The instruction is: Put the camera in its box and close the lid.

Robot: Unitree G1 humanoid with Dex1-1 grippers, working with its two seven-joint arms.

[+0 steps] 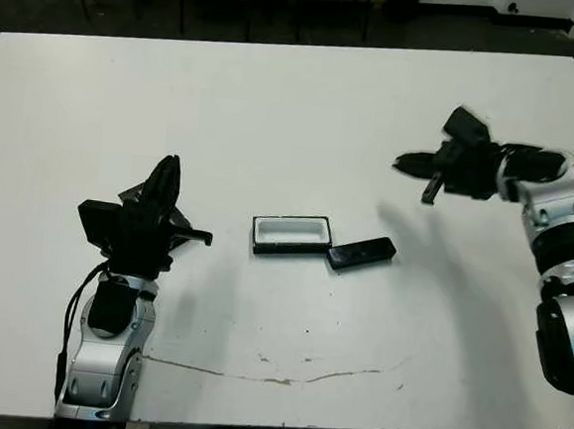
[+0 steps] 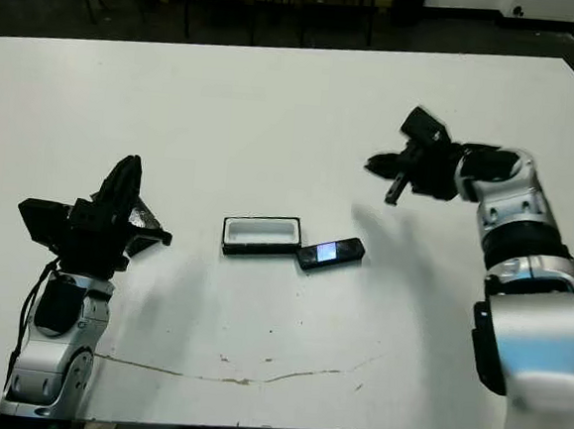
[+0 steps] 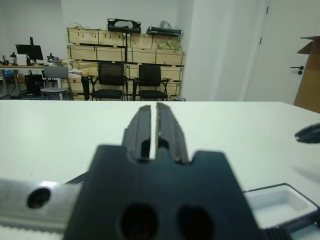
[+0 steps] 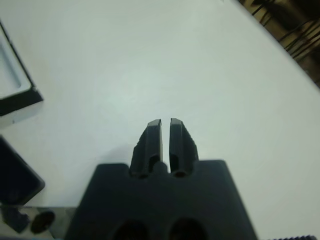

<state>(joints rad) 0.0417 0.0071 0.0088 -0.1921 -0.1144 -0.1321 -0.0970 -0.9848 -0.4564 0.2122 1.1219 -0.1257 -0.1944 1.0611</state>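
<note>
The box (image 1: 290, 234), a shallow black tray with white lining, lies open near the middle of the table. Touching its right end lies the camera (image 1: 361, 252), a slim black bar with a bluish glossy patch (image 2: 329, 250) facing up. The lid lies partly hidden beneath my left gripper. My left gripper (image 1: 170, 169) hovers well to the left of the box, shut and holding nothing. My right gripper (image 1: 400, 164) hangs above the table to the right of and beyond the camera, pointing left, also shut and holding nothing. The right wrist view catches a corner of the box (image 4: 15, 87) and the camera's end (image 4: 15, 175).
A thin cracked line (image 1: 284, 376) runs across the white table (image 1: 275, 114) near its front edge. Chairs and wooden crates (image 3: 125, 50) stand in the room beyond the far edge.
</note>
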